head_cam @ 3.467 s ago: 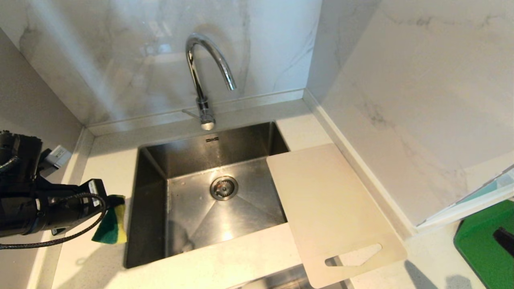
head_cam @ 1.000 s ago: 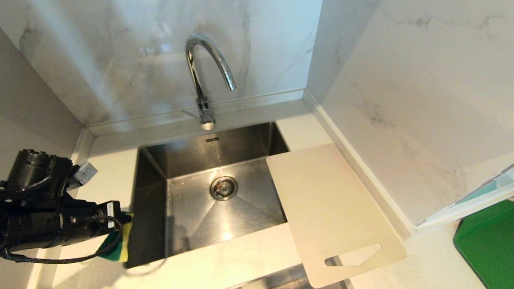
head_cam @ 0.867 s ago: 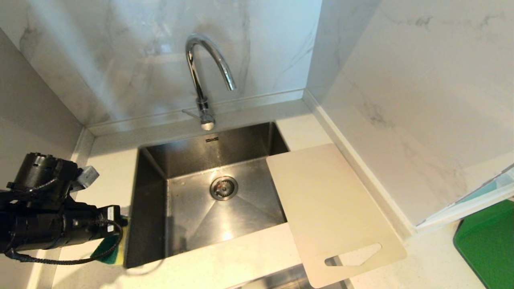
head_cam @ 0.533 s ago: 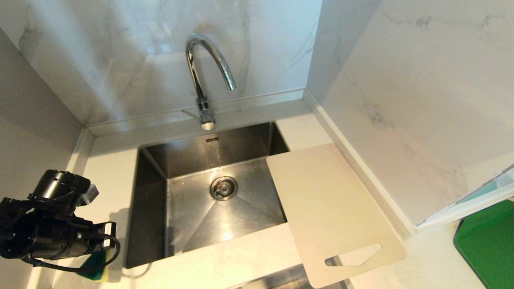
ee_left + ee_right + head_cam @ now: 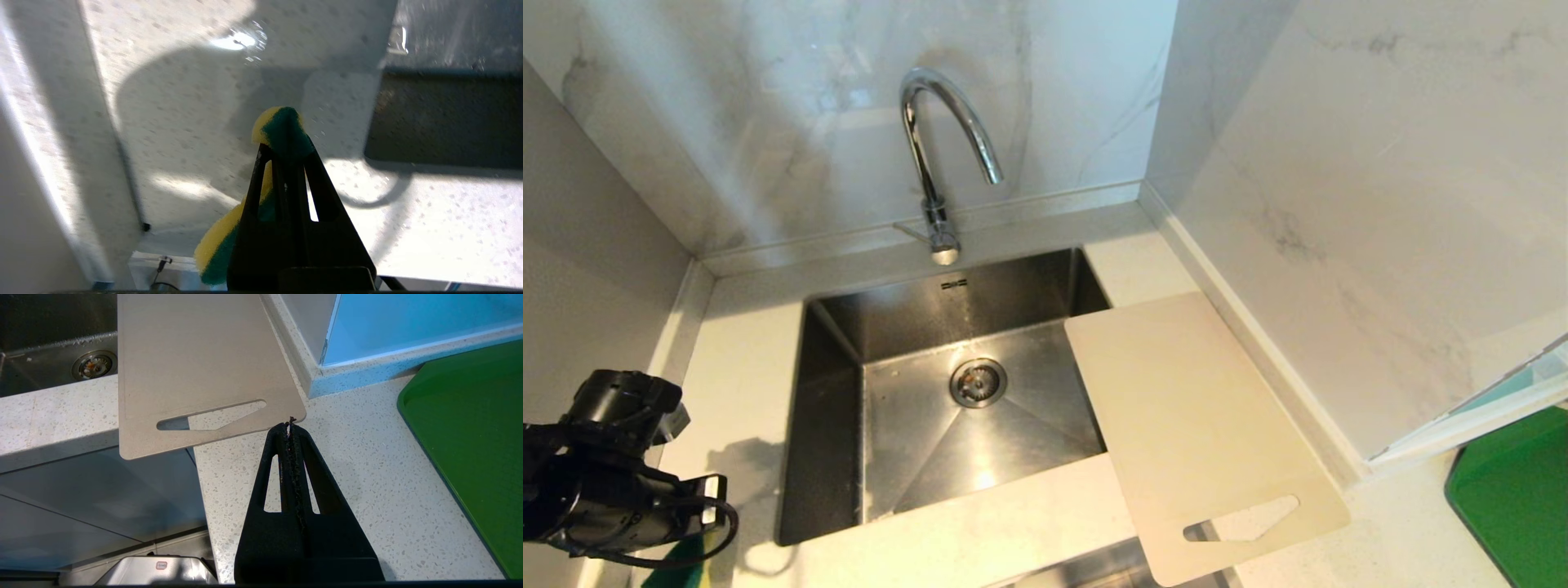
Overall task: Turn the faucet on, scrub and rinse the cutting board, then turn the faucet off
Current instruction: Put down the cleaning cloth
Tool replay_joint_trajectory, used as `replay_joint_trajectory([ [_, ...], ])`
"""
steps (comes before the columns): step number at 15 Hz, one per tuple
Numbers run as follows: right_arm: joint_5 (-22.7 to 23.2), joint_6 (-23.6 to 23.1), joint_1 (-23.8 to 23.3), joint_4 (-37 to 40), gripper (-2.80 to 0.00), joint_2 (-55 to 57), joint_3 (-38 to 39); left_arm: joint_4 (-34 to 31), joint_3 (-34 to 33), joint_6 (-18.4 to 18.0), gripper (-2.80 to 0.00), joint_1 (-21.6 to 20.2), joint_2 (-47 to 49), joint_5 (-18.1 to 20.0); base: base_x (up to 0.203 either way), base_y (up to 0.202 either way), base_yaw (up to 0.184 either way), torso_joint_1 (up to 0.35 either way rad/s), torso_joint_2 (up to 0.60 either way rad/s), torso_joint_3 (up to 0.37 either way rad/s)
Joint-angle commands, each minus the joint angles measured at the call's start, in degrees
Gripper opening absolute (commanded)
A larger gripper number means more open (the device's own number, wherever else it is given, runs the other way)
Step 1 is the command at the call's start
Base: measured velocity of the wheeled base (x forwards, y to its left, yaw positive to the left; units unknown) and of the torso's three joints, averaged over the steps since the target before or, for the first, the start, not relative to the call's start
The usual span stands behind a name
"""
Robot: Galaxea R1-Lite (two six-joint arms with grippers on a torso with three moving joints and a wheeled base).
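Left gripper (image 5: 286,151), low at the counter's (image 5: 980,523) front-left corner, clenched on a squashed yellow-green sponge (image 5: 282,130); right gripper (image 5: 291,428) clenched empty.

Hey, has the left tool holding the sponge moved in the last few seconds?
Yes. The left tool, shut on the yellow-and-green sponge, has pulled back from the steel sink's left rim toward the counter's near edge and the head view's bottom-left corner.

A kitchen: a steel sink (image 5: 833,425) set in a speckled worktop (image 5: 980,531), a chrome faucet (image 5: 939,155), marble-look wall panels (image 5: 1339,204) behind.
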State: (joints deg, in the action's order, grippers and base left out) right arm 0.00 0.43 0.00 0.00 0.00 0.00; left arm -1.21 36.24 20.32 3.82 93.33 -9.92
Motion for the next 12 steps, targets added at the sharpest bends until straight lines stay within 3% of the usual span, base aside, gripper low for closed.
replay_joint_trajectory([
  [1,0.0,0.0,0.0,0.0,-2.80,0.1,0.0,0.0,0.9,-0.8,-2.80,-1.9,-0.3,-0.1,0.000,0.000,0.000,0.000,0.00,0.000],
  [3,0.1,0.0,0.1,0.0,-2.80,0.1,0.0,0.0,1.5,-1.0,-2.80,-1.9,-0.3,-0.2,0.000,0.000,0.000,0.000,0.00,0.000],
  [4,0.0,0.0,0.0,0.0,-2.80,0.1,0.0,-0.1,1.6,-1.1,0.00,-1.9,-0.4,-0.3,0.000,0.000,0.000,0.000,0.00,0.000],
  [12,0.1,0.0,0.0,0.0,-2.80,0.1,0.0,-1.8,1.8,-2.8,0.00,-2.5,-5.6,-0.4,0.000,0.000,0.000,0.000,0.00,0.000],
])
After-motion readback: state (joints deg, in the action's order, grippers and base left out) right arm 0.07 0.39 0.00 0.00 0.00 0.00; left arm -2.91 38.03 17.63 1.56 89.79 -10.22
